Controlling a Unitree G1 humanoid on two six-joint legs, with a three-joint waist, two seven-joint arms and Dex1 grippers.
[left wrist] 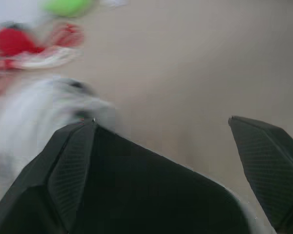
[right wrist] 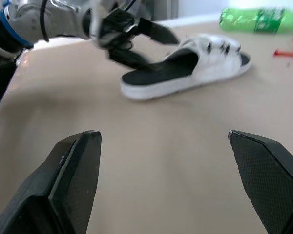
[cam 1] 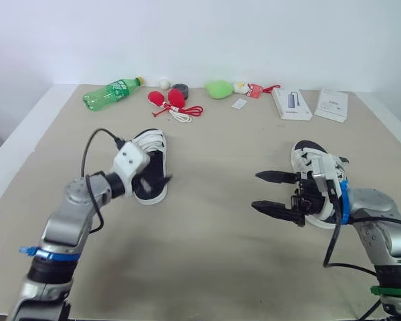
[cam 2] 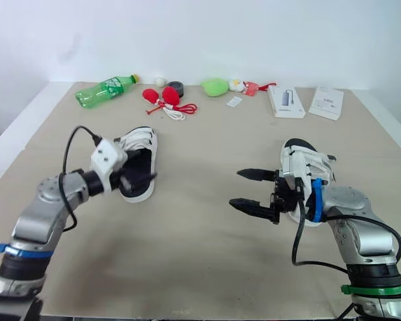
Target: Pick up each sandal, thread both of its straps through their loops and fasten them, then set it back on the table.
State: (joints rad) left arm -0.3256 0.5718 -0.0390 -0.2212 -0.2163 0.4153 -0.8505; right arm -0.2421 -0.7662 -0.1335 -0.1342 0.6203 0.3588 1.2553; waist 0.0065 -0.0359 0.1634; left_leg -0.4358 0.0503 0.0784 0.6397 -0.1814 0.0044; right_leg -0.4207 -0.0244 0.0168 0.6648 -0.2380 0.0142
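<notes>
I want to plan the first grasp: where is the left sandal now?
In the head views, the sandal lies on the table's left half, heel end by the left end effector, red cords beyond it.

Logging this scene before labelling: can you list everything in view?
left sandal: one, white and black, by left gripper
right sandal: one, white and black, by right gripper
bottle: one, green, lying far left
red bulbs: two, white cord, far edge
tape roll: one, grey, far edge
green lump: one, far middle
boxes: two, white, far right
table: one, beige
left gripper: black, open
right gripper: black, open
</notes>
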